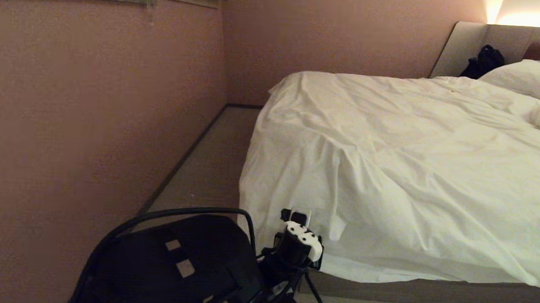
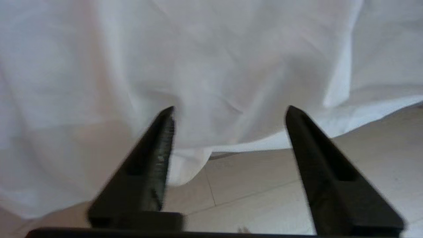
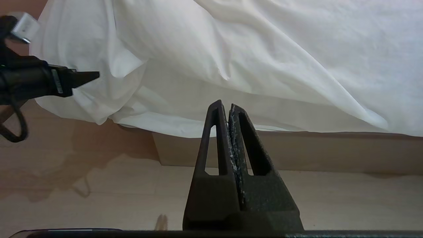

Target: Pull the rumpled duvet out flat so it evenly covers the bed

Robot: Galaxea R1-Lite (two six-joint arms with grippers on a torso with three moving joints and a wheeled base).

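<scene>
While I watch from the head camera, my left pincer (image 1: 300, 215) sits at the near corner of the bed (image 1: 429, 289), right at the hanging edge of the duvet (image 1: 389, 167). Its fingers (image 2: 155, 155) stand spread wide with nothing between them; the white cloth hangs just past their tips. I see the duvet spread over the mattress, wrinkled, draping down the foot side almost to the floor (image 2: 257, 191) at that corner. A pillow (image 1: 528, 77) lies near the headboard (image 1: 465, 46), with a dark bag (image 1: 485, 61) beside it. My right pincer (image 3: 228, 109) is closed, empty, held low and facing the bed's base.
</scene>
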